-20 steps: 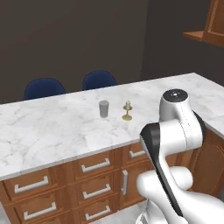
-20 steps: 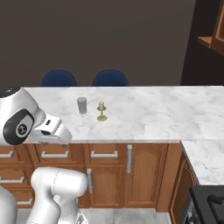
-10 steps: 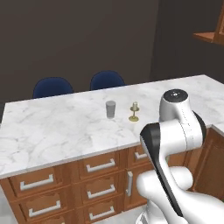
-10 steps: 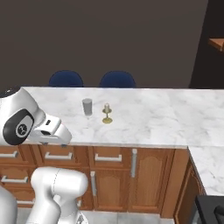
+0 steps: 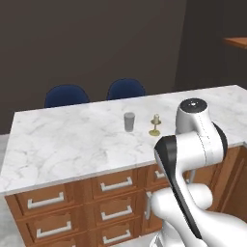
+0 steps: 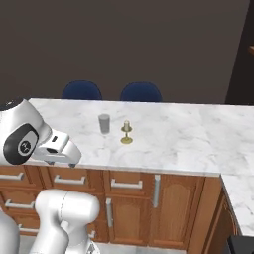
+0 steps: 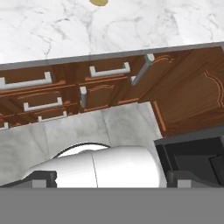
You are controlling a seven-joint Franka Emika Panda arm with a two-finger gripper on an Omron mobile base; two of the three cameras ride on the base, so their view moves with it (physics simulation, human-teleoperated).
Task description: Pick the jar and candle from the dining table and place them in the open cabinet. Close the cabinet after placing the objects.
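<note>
The grey jar (image 5: pixel 129 121) (image 6: pixel 104 123) stands upright near the middle of the dining table (image 5: pixel 62 140) (image 6: pixel 188 144). The candle (image 5: pixel 155 125) (image 6: pixel 126 133) stands on its brass holder just right of the jar, and the two do not touch. Its gold base (image 7: pixel 99 2) peeks in at the top of the hand view. A brown sliver of the cabinet (image 5: pixel 236 42) shows at the far right. My gripper (image 7: pixel 111 179) is open and holds nothing; it hangs in front of the table's near edge, well short of both objects.
Two blue chairs (image 5: pixel 66 95) (image 5: pixel 126 89) stand behind the table. Brown drawers with silver handles (image 5: pixel 116 184) (image 7: pixel 109 70) run under the marble top. A dark appliance (image 7: pixel 192 151) sits low on the floor to the right. A dark wall closes the back.
The whole picture has shifted: the base has moved, so the jar, candle and table sit further right in both base views. The arm holds the same pose and the gripper stays open.
</note>
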